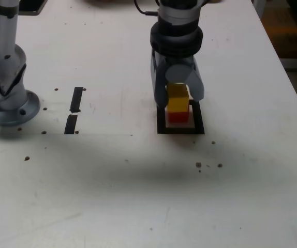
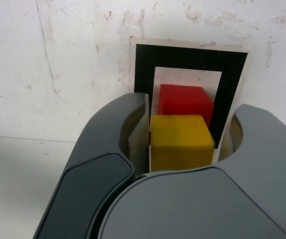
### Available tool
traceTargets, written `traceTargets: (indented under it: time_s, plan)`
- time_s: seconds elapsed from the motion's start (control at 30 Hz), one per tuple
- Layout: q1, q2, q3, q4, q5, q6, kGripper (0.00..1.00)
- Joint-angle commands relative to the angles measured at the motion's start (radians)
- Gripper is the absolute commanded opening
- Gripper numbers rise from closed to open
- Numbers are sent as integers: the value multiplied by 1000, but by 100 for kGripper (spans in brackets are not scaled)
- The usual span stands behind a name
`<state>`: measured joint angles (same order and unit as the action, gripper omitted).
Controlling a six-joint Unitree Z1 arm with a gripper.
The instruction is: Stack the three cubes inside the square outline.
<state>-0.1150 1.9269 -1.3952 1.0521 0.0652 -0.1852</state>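
Observation:
The yellow cube (image 1: 178, 98) (image 2: 182, 142) sits squarely on the red cube (image 1: 178, 117) (image 2: 185, 99). This two-cube stack stands on the white centre of the square outline (image 1: 180, 130) (image 2: 188, 56). My gripper (image 1: 178, 97) (image 2: 183, 134) hangs straight over the stack with its grey fingers on either side of the yellow cube. In the wrist view one pad (image 2: 140, 134) lies close against the cube, while a narrow gap shows at the other finger. The jaws stand slightly open.
The arm's grey base (image 1: 3, 101) stands at the exterior view's left. Two short black tape strips (image 1: 76, 99) (image 1: 71, 124) lie between the base and the outline. Small dark specks (image 1: 205, 165) dot the white table, whose edge (image 1: 293, 88) runs down the exterior view's right.

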Motion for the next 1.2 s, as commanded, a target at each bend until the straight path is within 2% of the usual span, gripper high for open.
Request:
traceTargets:
  time_s: [0.0, 0.3, 0.67, 1.0, 1.17]
  plan:
    - [2, 5, 1, -8, -1, 2, 63]
    - [11, 8, 20, -39, -1, 6, 66]
    - [14, -70, 27, 4, 15, -5, 68]
    - [38, -215, 44, 12, 100, 5, 80]
    - [84, -247, 78, -7, 140, 42, 83]
